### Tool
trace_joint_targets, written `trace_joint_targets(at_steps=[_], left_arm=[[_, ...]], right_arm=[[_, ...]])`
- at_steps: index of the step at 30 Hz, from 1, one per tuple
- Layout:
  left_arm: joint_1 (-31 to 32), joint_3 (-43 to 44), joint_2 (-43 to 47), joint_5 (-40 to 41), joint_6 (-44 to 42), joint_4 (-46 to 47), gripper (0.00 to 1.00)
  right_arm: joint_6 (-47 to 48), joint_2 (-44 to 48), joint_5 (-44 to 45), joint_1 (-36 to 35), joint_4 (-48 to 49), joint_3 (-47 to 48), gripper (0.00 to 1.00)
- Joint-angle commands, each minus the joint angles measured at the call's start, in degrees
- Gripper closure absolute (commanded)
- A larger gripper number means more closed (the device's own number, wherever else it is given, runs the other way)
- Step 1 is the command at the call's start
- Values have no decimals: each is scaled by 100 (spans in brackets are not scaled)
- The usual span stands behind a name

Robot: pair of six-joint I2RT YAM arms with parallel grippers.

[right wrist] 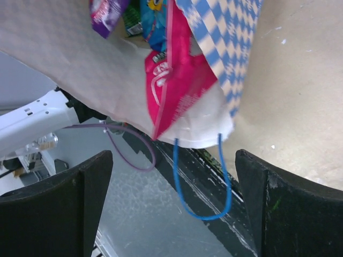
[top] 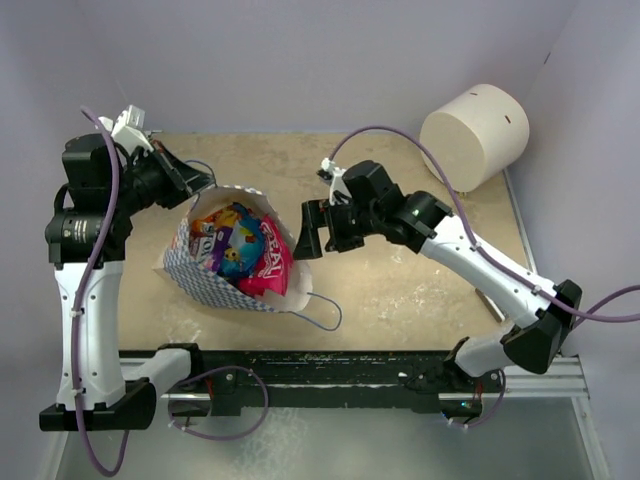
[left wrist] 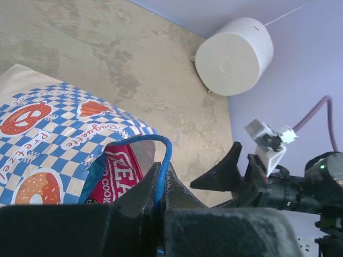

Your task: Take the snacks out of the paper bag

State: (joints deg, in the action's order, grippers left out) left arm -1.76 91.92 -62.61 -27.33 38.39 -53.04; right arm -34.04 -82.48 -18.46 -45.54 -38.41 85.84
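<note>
The paper bag (top: pixel 205 275) is held up by a handle, tilted, left of center, with its mouth facing the right arm (top: pixel 480 265). The snacks (top: pixel 240 245) are all inside it, a bright jumble showing through the mouth. The pink packet (right wrist: pixel 177 85) sits nearest the opening, with a blue packet (top: pixel 232 250) and a purple packet (right wrist: pixel 107 10) deeper in.

The left jaws are pinched fully together on 1 of the blue cord handles (left wrist: pixel 163 155); in the left wrist view the cord runs right down between the 2 fingers. That handle is on the far edge of the bag, next to the left arm (top: pixel 85 290).

The right jaws are spread wide and hold nothing. They hang just beside the bag's mouth, lined up with the pink packet, which sits ahead of the gap between the fingertips (right wrist: pixel 88 176) and isn't touching either 1.

The other handle (top: pixel 325 312) sticks out loose in the air by the near corner of the mouth. A big white cylinder (top: pixel 475 135) lies well away at the far right corner.
</note>
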Motion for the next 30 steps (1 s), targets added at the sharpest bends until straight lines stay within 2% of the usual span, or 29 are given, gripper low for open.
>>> trace_joint_targets(at_steps=[1, 8, 16, 24, 28, 30], left_arm=[[9, -3, 171, -666, 466, 565, 100], [10, -161, 256, -537, 494, 377, 100], [9, -343, 146, -621, 578, 463, 100], [9, -355, 75, -782, 614, 463, 100], [10, -486, 177, -823, 712, 465, 100], [16, -585, 232, -859, 775, 509, 100]], right_arm=[[-545, -121, 867, -478, 372, 227, 5], [-654, -731, 1891, -995, 197, 557, 14], [-629, -1022, 2059, -1176, 634, 83, 24], [-641, -1598, 2232, -1176, 699, 460, 40], [-780, -1713, 2044, -1177, 663, 592, 54], [-876, -1713, 2032, -1182, 489, 715, 56]])
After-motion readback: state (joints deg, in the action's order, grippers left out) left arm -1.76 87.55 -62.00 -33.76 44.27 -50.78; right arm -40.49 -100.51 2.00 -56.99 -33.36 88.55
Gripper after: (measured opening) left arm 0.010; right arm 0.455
